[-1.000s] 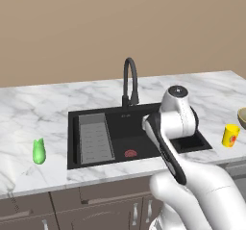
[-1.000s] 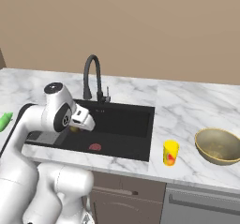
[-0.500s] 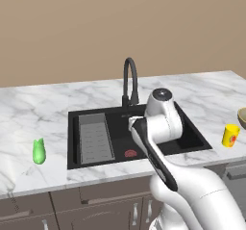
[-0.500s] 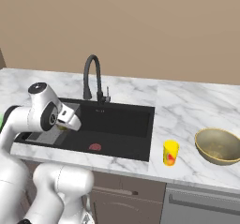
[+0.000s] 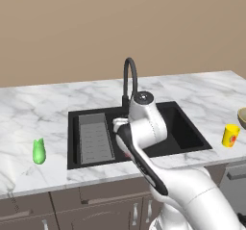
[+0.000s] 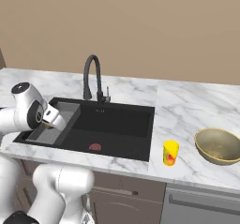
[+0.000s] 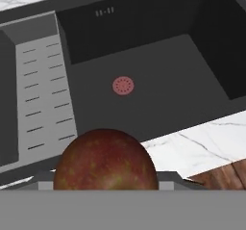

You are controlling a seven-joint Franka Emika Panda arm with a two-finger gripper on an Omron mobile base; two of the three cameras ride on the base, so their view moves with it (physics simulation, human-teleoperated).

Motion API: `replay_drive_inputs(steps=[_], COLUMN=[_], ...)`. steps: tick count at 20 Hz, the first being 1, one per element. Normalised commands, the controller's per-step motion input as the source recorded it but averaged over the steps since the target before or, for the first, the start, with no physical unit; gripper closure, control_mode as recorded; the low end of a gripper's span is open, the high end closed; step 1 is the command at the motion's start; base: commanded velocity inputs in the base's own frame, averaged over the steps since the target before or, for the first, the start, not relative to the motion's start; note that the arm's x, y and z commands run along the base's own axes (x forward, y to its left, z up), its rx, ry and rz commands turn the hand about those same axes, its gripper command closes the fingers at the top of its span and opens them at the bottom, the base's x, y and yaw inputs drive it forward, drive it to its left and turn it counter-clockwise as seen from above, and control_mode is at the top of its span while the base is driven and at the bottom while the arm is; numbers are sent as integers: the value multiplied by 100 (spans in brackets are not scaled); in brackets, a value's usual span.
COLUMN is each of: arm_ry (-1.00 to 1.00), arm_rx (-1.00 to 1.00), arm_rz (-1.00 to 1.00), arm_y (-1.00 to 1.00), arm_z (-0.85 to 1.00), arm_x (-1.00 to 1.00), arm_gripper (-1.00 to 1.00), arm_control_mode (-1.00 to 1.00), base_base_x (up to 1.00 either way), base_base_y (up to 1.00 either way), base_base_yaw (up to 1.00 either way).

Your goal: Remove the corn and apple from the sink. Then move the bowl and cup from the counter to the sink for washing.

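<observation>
Sink (image 6: 140,113) basin open, faucet (image 6: 92,78) arching behind, cup (image 6: 170,153) and bowl (image 6: 218,145) standing right

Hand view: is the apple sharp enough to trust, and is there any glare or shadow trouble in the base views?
Hand view: the apple looms large and soft-edged, cut off at the bottom. Left base view: even light, no glare; the sink interior reads nearly flat black. Right base view: crisp, with the cup and bowl casting only faint shadows on the counter.
</observation>
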Motion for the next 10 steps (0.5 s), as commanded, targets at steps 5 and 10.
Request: replay_drive_inputs(steps=[5,10], arm_ry=[0,0], arm_rx=[3,4], arm_rz=[-1,0], arm_y=[49,47], arm_z=[0,0], arm_x=[7,8], arm_gripper=[100,100], arm_control_mode=[-100,-100], base_base_x=[0,0], base_base_y=[0,0], base_base_yaw=[0,0])
